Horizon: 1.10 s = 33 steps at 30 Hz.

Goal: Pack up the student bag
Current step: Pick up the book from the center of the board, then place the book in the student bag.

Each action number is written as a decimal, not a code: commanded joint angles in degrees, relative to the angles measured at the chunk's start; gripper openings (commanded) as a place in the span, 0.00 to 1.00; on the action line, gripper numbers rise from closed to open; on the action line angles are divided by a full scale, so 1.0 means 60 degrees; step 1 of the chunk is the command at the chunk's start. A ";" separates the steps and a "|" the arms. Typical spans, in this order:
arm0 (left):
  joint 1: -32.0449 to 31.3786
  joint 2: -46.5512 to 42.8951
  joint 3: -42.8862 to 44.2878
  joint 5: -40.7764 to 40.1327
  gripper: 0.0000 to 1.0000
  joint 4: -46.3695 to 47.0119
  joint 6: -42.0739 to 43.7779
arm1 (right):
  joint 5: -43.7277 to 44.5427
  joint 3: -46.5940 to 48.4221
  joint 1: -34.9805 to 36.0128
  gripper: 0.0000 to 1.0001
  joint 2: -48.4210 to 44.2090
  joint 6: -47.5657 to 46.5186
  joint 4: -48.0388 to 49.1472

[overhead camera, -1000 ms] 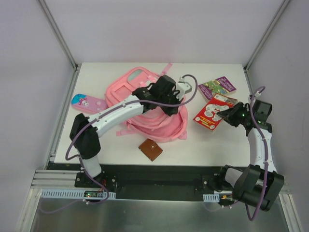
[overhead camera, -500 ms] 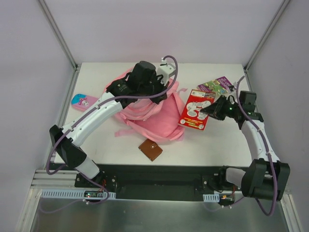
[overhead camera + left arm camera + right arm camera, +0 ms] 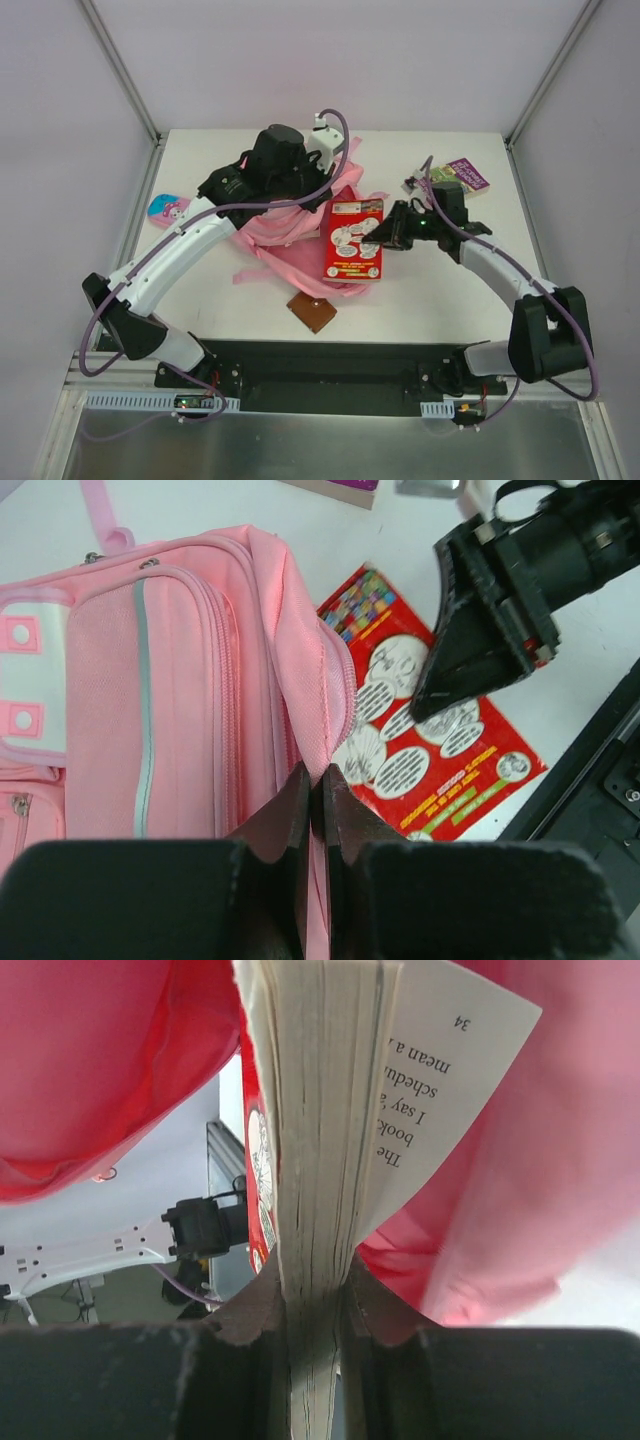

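Large pink fabric backpack sits bunched mid-bench, a bit toward the far edge. L end effector is clenched on a fold of pink fabric at the bag's zip edge, approx. at its top. R end effector is grasping a red paperback w/ white cartoon bubbles by its page edge. The book touches the bag's right side, w/ pink fabric on both sides of it in the R wrist view. Small brown square item lies near the front edge, apart from the bag. Small pink cartoon pencil case is by the left edge. Purple booklet is toward the far right corner.
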 commanded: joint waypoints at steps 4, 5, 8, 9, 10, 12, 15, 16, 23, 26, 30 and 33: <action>0.0048 -0.1007 0.0020 -0.0573 0.00 0.0965 -0.0238 | 0.0090 0.0327 0.1532 0.01 0.1368 0.1647 0.2663; 0.0063 -0.1051 -0.0009 -0.0602 0.00 0.0965 -0.0253 | 0.0150 0.0414 0.1607 0.01 0.1543 0.1778 0.3130; 0.0063 -0.1197 -0.0082 -0.0734 0.00 0.0965 -0.0268 | 0.0048 0.0575 0.1710 0.01 0.2407 0.2627 0.4474; 0.0063 -0.1227 -0.0126 -0.0749 0.00 0.0965 -0.0253 | 0.0034 0.0750 0.1724 0.01 0.2830 0.2832 0.4772; 0.0048 -0.1314 -0.0155 -0.0807 0.00 0.0965 -0.0253 | -0.0097 0.0926 0.1753 0.01 0.3066 0.3081 0.5022; 0.0048 -0.1417 -0.0272 -0.0880 0.00 0.0965 -0.0253 | -0.0302 0.1596 0.1783 0.01 0.3711 0.3142 0.5229; 0.0048 -0.1607 -0.0506 -0.0925 0.00 0.0965 -0.0224 | -0.0347 0.2170 0.1900 0.01 0.4383 0.3288 0.5200; 0.0048 -0.1695 -0.0551 -0.0925 0.00 0.0965 -0.0253 | -0.0492 0.2608 0.1915 0.01 0.4575 0.3231 0.5113; 0.0063 -0.1842 -0.0771 -0.1101 0.00 0.0965 -0.0224 | -0.0597 0.4277 0.2309 0.01 0.5835 0.2793 0.3392; 0.0048 -0.1813 -0.0742 -0.0984 0.00 0.0965 -0.0209 | -0.0188 0.5624 0.2793 0.07 0.6478 0.1270 0.1145; 0.0048 -0.1813 -0.0712 -0.0954 0.00 0.0965 -0.0194 | 0.0151 0.5966 0.2911 0.15 0.6964 0.1076 0.0615; 0.0048 -0.1842 -0.0785 -0.0940 0.00 0.0965 -0.0180 | 0.0546 0.6039 0.2911 0.49 0.7008 0.0989 0.0601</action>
